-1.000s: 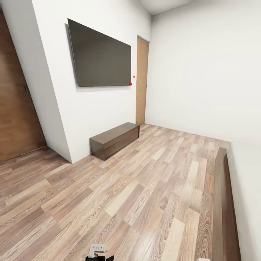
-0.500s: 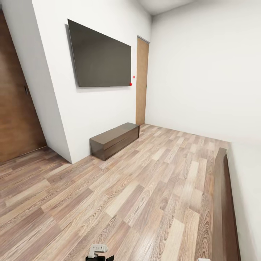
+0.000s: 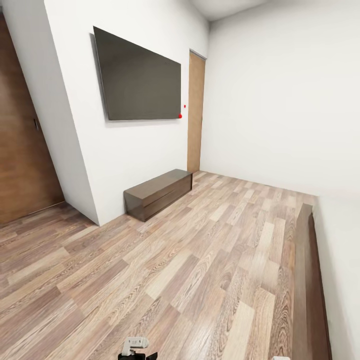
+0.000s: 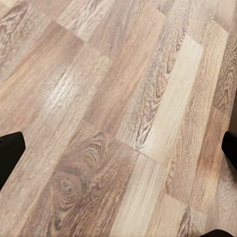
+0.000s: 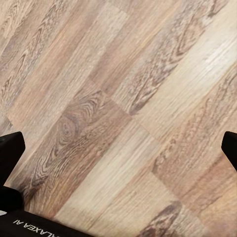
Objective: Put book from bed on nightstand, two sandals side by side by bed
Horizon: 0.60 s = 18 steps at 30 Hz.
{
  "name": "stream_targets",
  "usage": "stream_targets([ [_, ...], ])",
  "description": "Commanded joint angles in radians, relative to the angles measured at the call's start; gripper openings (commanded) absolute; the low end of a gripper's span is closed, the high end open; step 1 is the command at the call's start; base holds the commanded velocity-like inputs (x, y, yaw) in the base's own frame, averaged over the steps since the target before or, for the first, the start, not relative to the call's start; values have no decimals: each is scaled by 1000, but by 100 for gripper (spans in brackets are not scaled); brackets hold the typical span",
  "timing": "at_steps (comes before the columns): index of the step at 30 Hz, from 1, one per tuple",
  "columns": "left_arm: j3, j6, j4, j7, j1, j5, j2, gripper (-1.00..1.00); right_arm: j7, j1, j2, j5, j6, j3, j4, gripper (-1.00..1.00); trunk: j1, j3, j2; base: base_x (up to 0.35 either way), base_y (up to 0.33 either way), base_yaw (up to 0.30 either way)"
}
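Observation:
The bed's dark brown frame (image 3: 309,280) and pale mattress (image 3: 344,260) run along the right edge of the head view. The book, the sandals and the nightstand are out of view. In the left wrist view my left gripper (image 4: 120,150) is open, its dark fingertips (image 4: 10,154) far apart over bare wood-plank floor. My right gripper (image 5: 120,150) is open in the same way in the right wrist view, its fingertips (image 5: 11,150) at the frame's edges above the floor. Neither holds anything.
A black TV (image 3: 137,77) hangs on the white wall with a low dark brown cabinet (image 3: 159,192) under it. A brown door (image 3: 196,112) stands at the far corner and another (image 3: 22,145) at the left. Wood floor (image 3: 190,270) stretches ahead.

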<state>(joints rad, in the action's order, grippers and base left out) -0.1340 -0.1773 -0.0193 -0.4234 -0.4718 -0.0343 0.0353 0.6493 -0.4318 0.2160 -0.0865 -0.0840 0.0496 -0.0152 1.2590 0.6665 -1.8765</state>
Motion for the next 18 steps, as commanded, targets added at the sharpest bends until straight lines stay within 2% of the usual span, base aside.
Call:
stream_targets([
  [1,-7,-2,1,-3,-1,-3,0,100,5,-1,0,-4,0,4,-2,100,0,1,0,0,0,0],
  [12,-7,-3,1,-3,-1,-3,0,100,4,-1,0,-4,0,4,-2,100,0,1,0,0,0,0],
  [18,-8,-5,1,-3,-1,-3,-1,100,4,-1,0,-4,0,4,-2,100,0,1,0,217,0,0],
])
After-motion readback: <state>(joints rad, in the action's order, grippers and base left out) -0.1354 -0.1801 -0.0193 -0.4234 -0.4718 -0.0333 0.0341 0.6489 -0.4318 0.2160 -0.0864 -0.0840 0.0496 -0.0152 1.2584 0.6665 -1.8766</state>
